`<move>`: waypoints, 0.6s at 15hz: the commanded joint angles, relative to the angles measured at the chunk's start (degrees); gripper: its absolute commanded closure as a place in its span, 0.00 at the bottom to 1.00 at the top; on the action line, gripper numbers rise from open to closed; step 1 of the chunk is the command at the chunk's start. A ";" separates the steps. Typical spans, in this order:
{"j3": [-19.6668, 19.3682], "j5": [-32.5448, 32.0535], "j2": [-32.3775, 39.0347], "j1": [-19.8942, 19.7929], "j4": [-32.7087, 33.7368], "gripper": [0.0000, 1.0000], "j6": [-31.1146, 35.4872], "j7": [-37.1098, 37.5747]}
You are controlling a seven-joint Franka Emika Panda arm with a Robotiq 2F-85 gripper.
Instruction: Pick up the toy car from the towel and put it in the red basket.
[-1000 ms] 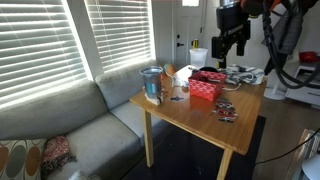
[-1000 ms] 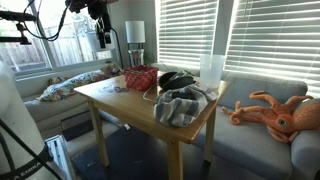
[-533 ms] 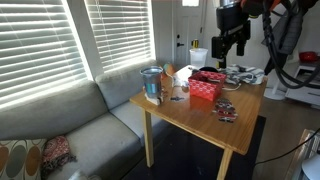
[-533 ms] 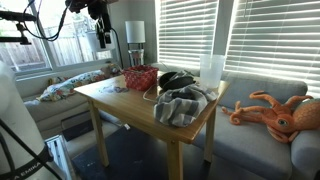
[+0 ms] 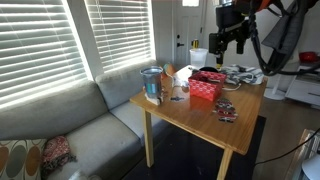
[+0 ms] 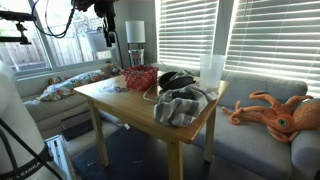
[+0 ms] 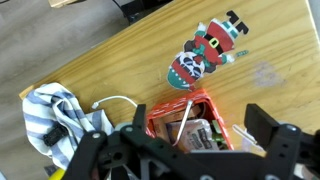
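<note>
Gripper (image 7: 178, 138) fills the near edge of the wrist view, its two fingers (image 7: 88, 150) spread wide with nothing held between them. Below, framed by the fingers, the red basket (image 7: 190, 118) sits on the wooden counter (image 7: 110, 55). It holds several small things too blurred to name, and I cannot tell whether the toy car is among them. A white cable (image 7: 118, 101) curls just beside the basket. Past the cable, the striped towel (image 7: 55, 115) lies crumpled near the counter's edge. Farther off, one Santa-like figure lies flat on the bare wood, apart from the basket.

In both exterior views the gripper (image 5: 228, 45) (image 6: 104, 38) hangs high, well above the basket (image 5: 207, 87) (image 6: 140, 77). In an exterior view the towel (image 6: 182, 105) lies on the near end of the counter (image 6: 115, 98), with the basket behind it toward the far end. An orange octopus plush (image 6: 272, 112) rests on the sofa (image 6: 250, 135) beside the counter.
</note>
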 commanded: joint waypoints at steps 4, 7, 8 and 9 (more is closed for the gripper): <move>-11.09 3.29 4.09 -4.88 3.25 0.00 4.59 2.97; -15.57 6.11 3.72 -6.55 1.01 0.00 8.40 1.34; -17.04 6.86 2.72 -7.06 -0.71 0.00 11.33 0.27; -18.29 7.09 2.02 -7.63 -1.95 0.00 13.19 -0.79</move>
